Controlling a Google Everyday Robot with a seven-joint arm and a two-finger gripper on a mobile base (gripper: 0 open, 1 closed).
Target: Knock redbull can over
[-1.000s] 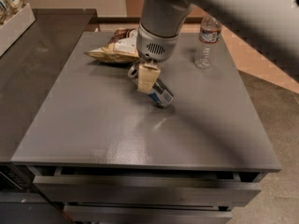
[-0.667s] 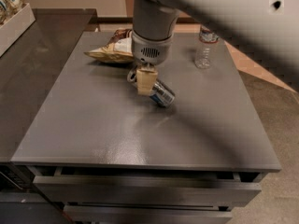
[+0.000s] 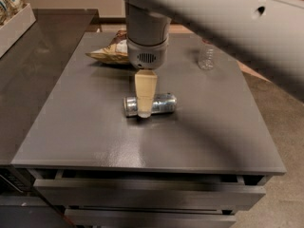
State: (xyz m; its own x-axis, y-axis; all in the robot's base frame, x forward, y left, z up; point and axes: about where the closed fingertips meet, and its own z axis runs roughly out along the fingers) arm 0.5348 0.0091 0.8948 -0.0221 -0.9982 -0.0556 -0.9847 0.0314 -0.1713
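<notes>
Mid-tabletop [image 3: 85, 132]: redbull can [image 3: 162, 103], lying sideways, ends toward 3 and 9 o'clock. Light, thin-walled, slick, rolls readily; best contacted mid-body. Gripper [image 3: 145, 109] over its middle; whether clamped, I cannot tell.

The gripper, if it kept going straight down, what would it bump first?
Probably the redbull can lying on its side right under the gripper, else the table; depth is unclear.

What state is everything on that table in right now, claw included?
redbull can: lying on its side, mid table.
water bottle: upright at the far right, top hidden behind the arm.
chip bag: lying flat near the back edge.
claw: pointing down, low over the can's middle.
</notes>
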